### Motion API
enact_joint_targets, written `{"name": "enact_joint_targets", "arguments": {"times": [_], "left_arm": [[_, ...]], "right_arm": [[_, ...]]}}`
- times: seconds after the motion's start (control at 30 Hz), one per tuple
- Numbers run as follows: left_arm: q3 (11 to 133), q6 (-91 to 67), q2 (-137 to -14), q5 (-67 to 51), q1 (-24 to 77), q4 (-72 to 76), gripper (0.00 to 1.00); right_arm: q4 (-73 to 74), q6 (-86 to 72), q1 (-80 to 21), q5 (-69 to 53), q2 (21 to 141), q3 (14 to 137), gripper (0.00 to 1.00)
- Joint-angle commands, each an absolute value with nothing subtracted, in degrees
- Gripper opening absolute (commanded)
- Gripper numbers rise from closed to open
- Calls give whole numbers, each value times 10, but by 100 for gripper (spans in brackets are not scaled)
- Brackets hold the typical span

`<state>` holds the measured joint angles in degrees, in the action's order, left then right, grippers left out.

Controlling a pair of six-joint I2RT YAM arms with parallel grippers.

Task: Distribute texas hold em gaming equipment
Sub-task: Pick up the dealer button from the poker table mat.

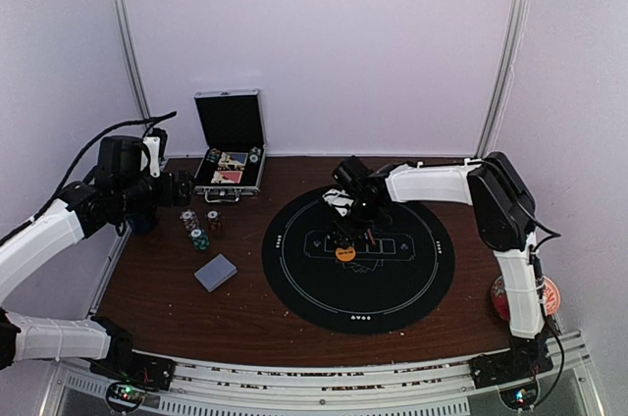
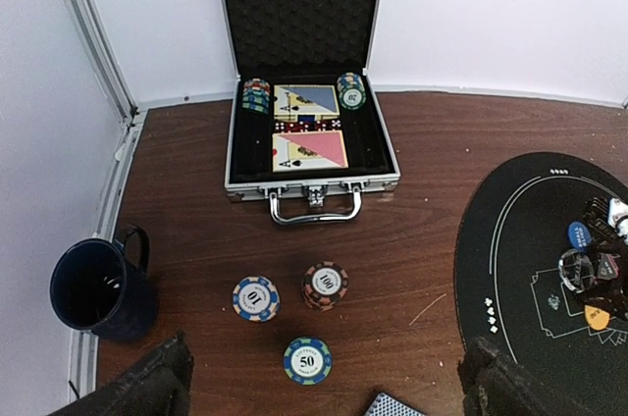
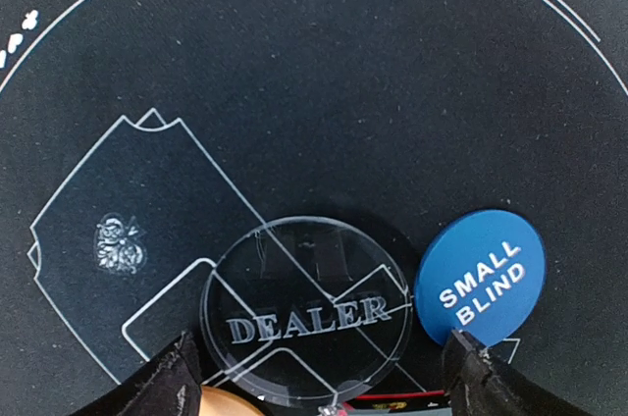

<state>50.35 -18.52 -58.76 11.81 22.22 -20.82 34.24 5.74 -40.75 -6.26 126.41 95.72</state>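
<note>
LEFT: left gripper (image 2: pixel 324 391) spread, empty, above three chip stacks (image 2: pixel 325 285) beside open case (image 2: pixel 306 131); judged undistributed | CENTRE: card deck (image 1: pixel 216 272) undealt | RIGHT: right gripper (image 3: pixel 319 387) spread astride DEALER button (image 3: pixel 304 308); SMALL BLIND disc (image 3: pixel 481 274) adjacent on mat (image 3: pixel 392 63).

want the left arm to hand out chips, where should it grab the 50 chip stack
Pinch the 50 chip stack across its round rim, low near the table, coming straight down from above: it is short, upright, and nothing touches its sides.
</note>
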Motion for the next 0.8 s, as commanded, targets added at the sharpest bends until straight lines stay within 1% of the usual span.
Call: {"name": "enact_joint_targets", "arguments": {"times": [0.0, 0.17, 0.67, 0.77], "left_arm": [[498, -181, -589, 130, 219, -183, 98], [498, -182, -589, 139, 220, -183, 98], [497, -181, -589, 152, 219, -183, 98], [497, -181, -590, 152, 220, -183, 98]], "right_arm": [[345, 56, -412, -63, 1272, 957, 85], [345, 61, -423, -64, 1277, 958, 80], [317, 38, -439, -65, 1289, 953, 77], [313, 30, -439, -65, 1293, 952, 74]]}}
